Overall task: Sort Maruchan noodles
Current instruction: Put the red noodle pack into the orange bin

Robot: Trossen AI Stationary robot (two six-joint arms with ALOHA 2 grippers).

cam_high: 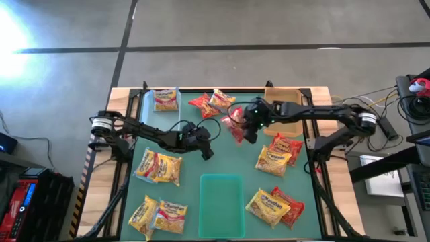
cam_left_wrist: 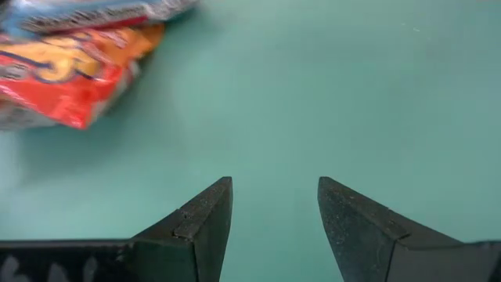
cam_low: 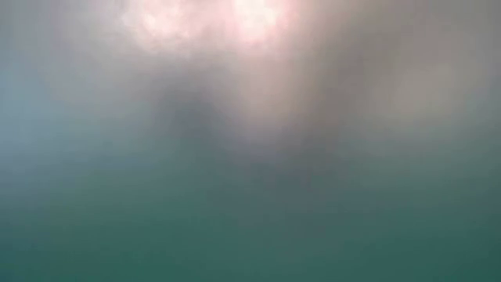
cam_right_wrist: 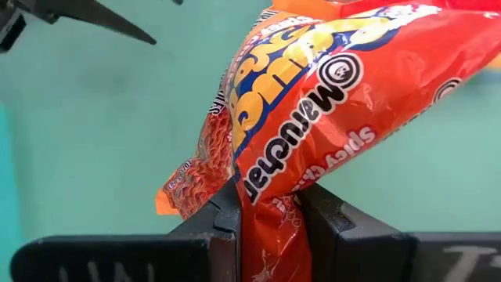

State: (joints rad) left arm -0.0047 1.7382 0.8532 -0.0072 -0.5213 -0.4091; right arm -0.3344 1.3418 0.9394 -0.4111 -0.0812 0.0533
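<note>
One red packet [cam_right_wrist: 313, 117] is pinched in the right claw [cam_right_wrist: 270, 215], lifted mid-worktop; placement with the reds is judged next. Left claw [cam_left_wrist: 274, 227] spread, empty.

My two arms are dark, slim, jointed tubes, each with a silvery-white ring collar near its base at the tabletop's side edge. Left gripper [cam_left_wrist: 274, 223]: matte black wedge fingers with angled tips. Right gripper [cam_right_wrist: 270, 227]: same black fingers, faint pale lettering on the crossbar.
</note>
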